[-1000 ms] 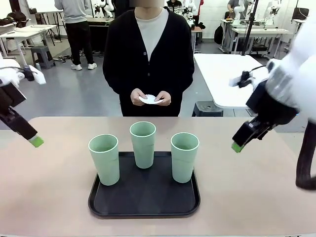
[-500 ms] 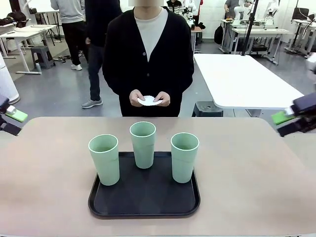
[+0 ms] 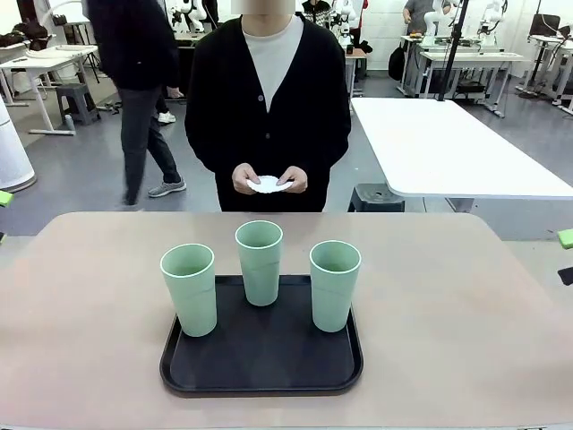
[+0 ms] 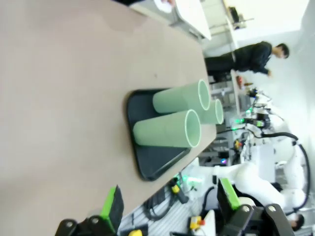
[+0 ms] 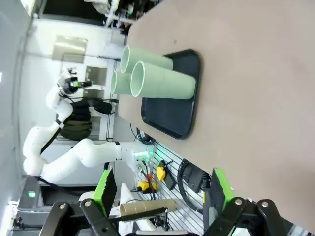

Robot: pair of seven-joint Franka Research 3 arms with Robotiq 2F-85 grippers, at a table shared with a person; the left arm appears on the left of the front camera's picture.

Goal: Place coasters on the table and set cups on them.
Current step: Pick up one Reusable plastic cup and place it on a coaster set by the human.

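Three cups (image 3: pixel 259 262) bunched on central tray (image 3: pixel 261 363), bare table (image 3: pixel 448 296) open left, right and beyond

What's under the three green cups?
A black tray, which sits on the table. All three cups stand on it. The spot right under each cup is hidden. The white coasters are in the person's hands.

Three cups (image 3: pixel 259 264) at centre frame: plain pale mint green, no pattern. Tray (image 3: pixel 260 365) under them is matte black. Table (image 3: pixel 89 305) plain beige-tan. Coasters (image 3: pixel 269 184) at top centre are white. Cardigan (image 3: pixel 215 107) behind them black, shirt (image 3: pixel 273 49) white. Side table (image 3: pixel 448 148) at upper right white, floor (image 3: pixel 81 179) grey. Left gripper (image 4: pixel 170 196) black, pads (image 4: pixel 112 207) bright green. Right gripper (image 5: pixel 162 182) also black with green pads.
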